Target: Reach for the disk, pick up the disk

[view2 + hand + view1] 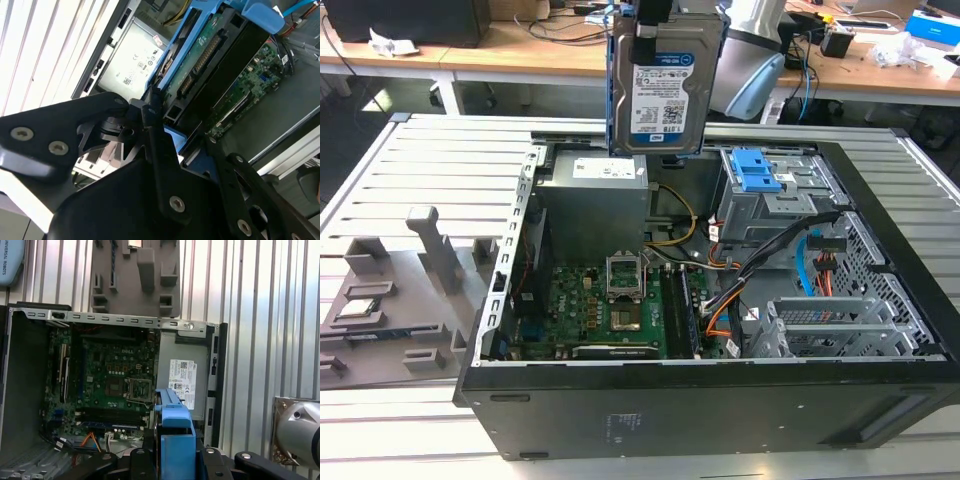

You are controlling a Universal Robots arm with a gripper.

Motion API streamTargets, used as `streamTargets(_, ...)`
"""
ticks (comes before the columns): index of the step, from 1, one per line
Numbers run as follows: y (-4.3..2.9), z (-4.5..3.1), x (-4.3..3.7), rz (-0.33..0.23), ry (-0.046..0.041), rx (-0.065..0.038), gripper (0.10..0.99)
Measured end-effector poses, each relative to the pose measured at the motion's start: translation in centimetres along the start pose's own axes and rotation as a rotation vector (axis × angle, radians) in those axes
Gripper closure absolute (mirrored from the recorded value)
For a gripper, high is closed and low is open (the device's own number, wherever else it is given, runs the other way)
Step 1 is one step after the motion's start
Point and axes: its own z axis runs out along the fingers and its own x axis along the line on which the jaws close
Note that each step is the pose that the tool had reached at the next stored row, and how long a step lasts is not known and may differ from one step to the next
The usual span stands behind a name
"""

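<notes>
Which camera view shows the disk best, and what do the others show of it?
The exterior view: the disk hangs upright above the open computer case, label facing the camera. The second wrist view shows its connector edge; the first wrist view, its blue rail end-on.

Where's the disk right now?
In the exterior view, the disk hangs upright in the pincer near the top centre, held clear above the open computer case, just over the grey power-supply box.
</notes>
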Motion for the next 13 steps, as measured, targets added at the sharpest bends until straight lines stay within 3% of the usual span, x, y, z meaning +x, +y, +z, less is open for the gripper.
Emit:
streamTargets(6,-1.65,-0.07,0.01,0.000,0.0001,0.000,0.722)
streamTargets(13,-1.99,-0.08,0.03,0.000,0.0000,0.000,0.722)
